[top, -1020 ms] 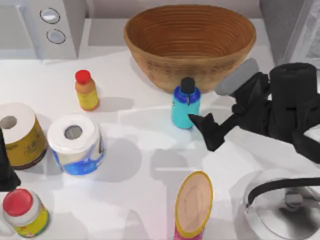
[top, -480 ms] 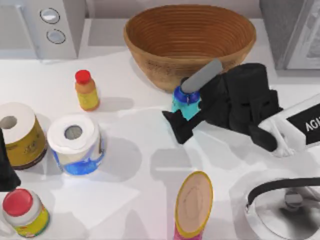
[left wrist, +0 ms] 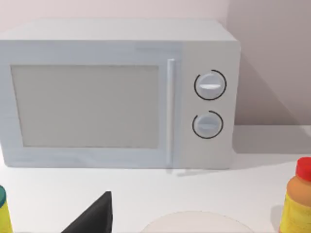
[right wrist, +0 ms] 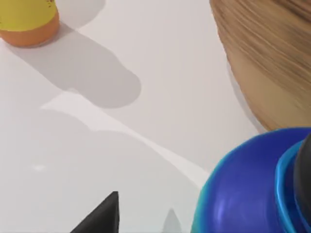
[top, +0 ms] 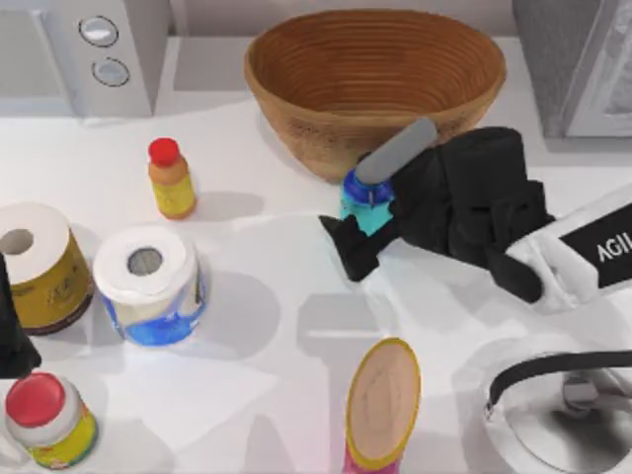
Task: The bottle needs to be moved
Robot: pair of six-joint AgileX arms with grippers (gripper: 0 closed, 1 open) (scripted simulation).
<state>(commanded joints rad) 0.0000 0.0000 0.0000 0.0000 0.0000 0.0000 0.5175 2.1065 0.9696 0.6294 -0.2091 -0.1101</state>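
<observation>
The bottle (top: pixel 363 202), cyan with a blue shoulder and a black cap, stands upright just in front of the wicker basket (top: pixel 375 79). My right gripper (top: pixel 360 229) reaches in from the right and is open around it, one black finger (top: pixel 349 252) on the near-left side and the wrist covering the bottle's right side. In the right wrist view the bottle (right wrist: pixel 252 189) looms close, with a gap between it and the finger (right wrist: pixel 102 216). My left gripper (top: pixel 10 331) is parked at the left table edge, open, one finger (left wrist: pixel 92 218) showing.
A yellow-orange bottle with a red cap (top: pixel 170 178) stands at the left. Two paper rolls (top: pixel 148 281) (top: pixel 35 262) and a red-lidded jar (top: pixel 44 420) are near the left arm. A microwave (top: pixel 89 49), a tall can (top: pixel 380 405) and a kettle (top: pixel 563 405) are around.
My right gripper swung left from beside the bottle to straddle it a second ago. It has hardly moved in the last half second. The bottle has stayed in place.
</observation>
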